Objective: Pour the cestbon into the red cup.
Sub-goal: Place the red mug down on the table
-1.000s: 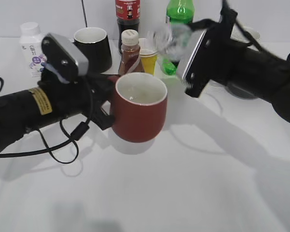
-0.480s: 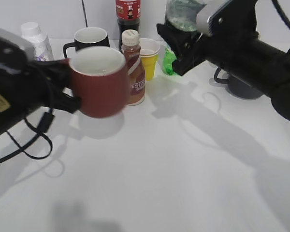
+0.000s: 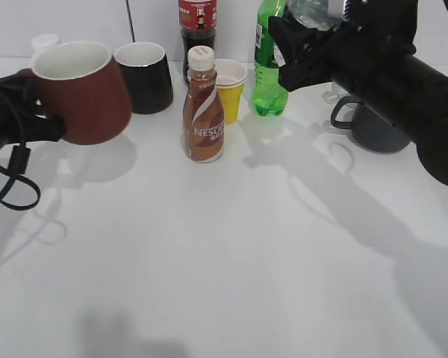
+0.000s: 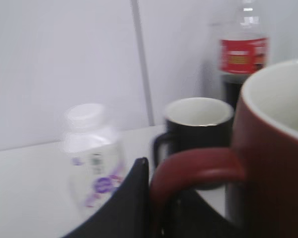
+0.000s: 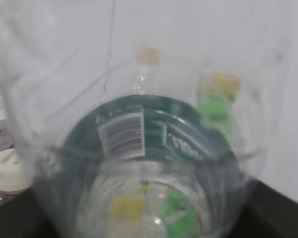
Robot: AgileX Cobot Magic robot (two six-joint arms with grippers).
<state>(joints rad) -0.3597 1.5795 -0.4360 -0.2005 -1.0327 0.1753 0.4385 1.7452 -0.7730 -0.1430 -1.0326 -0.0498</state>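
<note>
The red cup (image 3: 86,93), dark red with a white inside, hangs upright above the table at the far left. My left gripper (image 3: 31,112) is shut on its loop handle (image 4: 198,168); in the left wrist view the gripper (image 4: 161,201) has a black finger (image 4: 134,198) on each side of the handle. The cestbon (image 3: 308,10), clear with a dark green label, is high at the top right, partly cut off by the frame edge. My right gripper (image 3: 306,41) is shut on it. In the right wrist view the bottle (image 5: 139,139) fills the frame between the gripper's black fingers.
A brown Nescafe bottle (image 3: 203,112) stands mid-table. Behind it are a yellow cup (image 3: 230,93), a tall green bottle (image 3: 269,67), a cola bottle (image 3: 197,22), a black mug (image 3: 143,74) and a white bottle (image 4: 92,148). A grey mug (image 3: 377,127) stands at the right.
The left arm has carried the red cup from the middle to the far left. The right arm has drawn back up and right with the cestbon.
</note>
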